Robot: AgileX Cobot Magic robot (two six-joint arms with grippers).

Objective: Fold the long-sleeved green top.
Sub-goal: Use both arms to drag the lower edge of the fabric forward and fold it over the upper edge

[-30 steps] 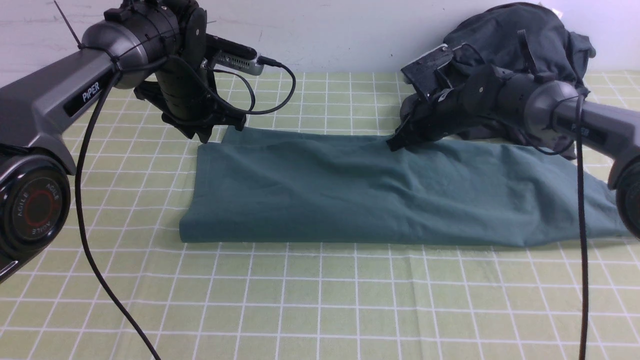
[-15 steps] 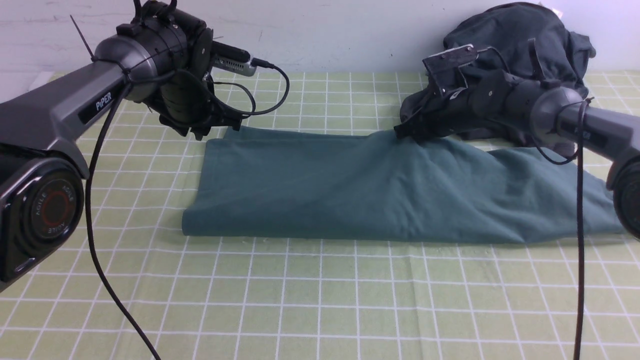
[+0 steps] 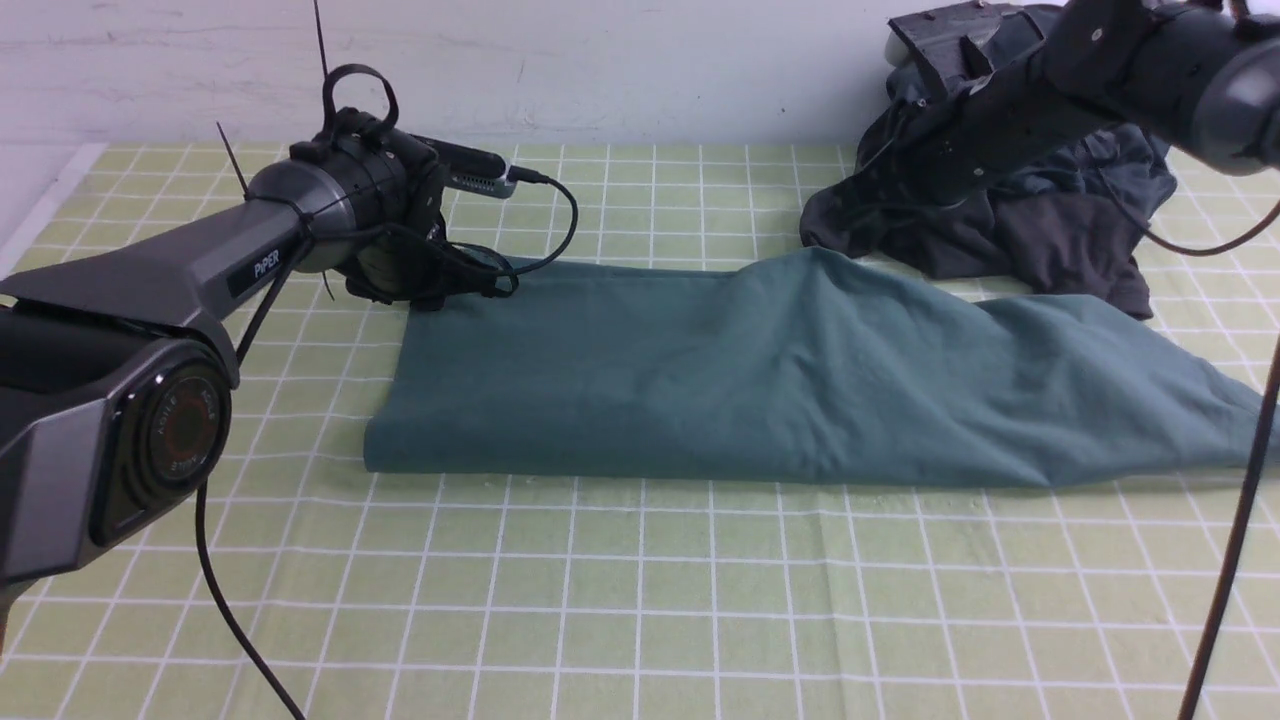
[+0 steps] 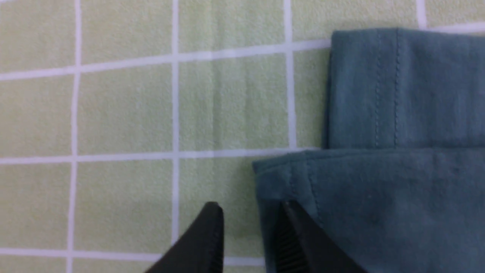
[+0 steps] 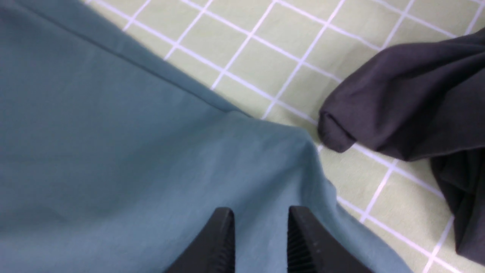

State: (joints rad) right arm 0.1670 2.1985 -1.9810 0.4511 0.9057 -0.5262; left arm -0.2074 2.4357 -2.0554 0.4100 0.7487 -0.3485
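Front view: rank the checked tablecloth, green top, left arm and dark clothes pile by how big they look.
1. checked tablecloth.
2. green top.
3. left arm, though nearness to the camera inflates it, so unsure against the top.
4. dark clothes pile, partly hidden by the right arm.

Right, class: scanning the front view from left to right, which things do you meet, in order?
left arm → green long-sleeved top → heap of dark garments. The right arm overlaps that heap, so it is left out.
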